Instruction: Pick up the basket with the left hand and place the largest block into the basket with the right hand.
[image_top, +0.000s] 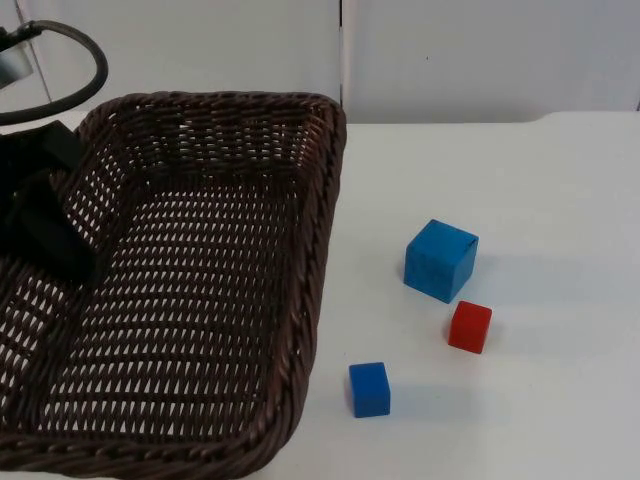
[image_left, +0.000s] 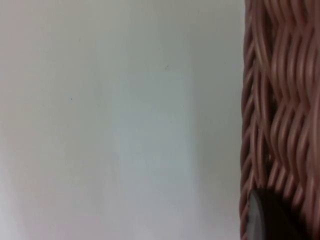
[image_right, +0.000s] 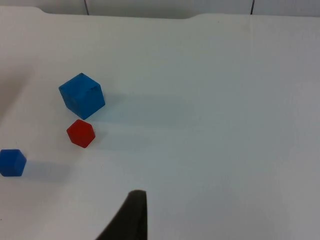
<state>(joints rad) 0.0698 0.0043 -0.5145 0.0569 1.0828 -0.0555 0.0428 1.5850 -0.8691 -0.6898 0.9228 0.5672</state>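
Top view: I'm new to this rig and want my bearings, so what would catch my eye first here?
The big dark wicker basket takes up the table's left side, with the left pincer at its left rim. To its right three blocks lie apart on the white table: a large blue block, a small red block in front of it, and a small blue block nearest the basket.

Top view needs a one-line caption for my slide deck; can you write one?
Left gripper holds the dark brown wicker basket by its rim, beside a large blue cube, small red cube and small blue cube.
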